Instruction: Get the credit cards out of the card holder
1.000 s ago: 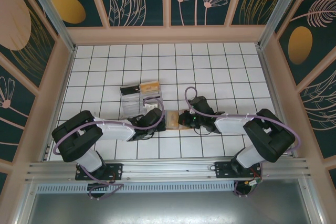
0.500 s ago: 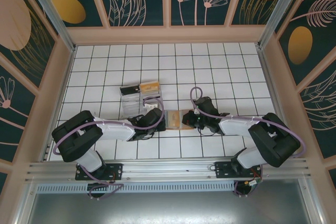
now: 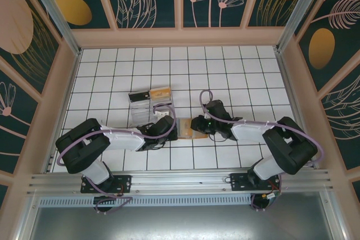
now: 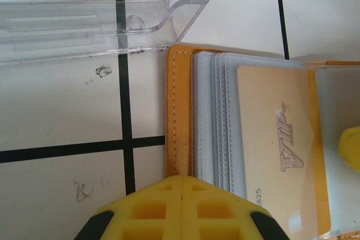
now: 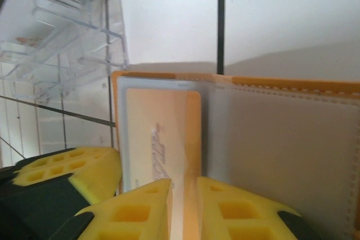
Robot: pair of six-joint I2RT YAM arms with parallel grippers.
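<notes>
The flat orange-brown leather-like card holder (image 4: 179,111) lies open on the white, black-gridded worktop (image 4: 56,111), and in the overhead view it is a small tan patch (image 3: 187,128) between the two arms, largely covered by them. Its left half carries a stack of staggered grey-blue layers; whether these are pocket edges or cards tucked inside is hard to tell. Over them sits a gold rectangular plastic credit card (image 4: 275,139) with raised "VIP" lettering, behind what looks like a clear sleeve, its lower end cut off by the frame. From the right wrist the same credit card (image 5: 163,127) shows beside the holder's plain grey inner panel (image 5: 281,133). The left hand (image 4: 181,206), yellow-padded, has its fingers nearly closed, most likely pinching the holder's near edge. The right hand (image 5: 184,209) has its fingers a narrow slot apart, a strip of the card visible in the slot; whether the pads touch it is unclear. One yellow fingertip (image 4: 351,149) of that hand pokes in at the frame's right edge. Just beyond the holder stands a clear plastic tray (image 4: 84,21) with compartments, its contents too small to identify from above (image 3: 147,108).
</notes>
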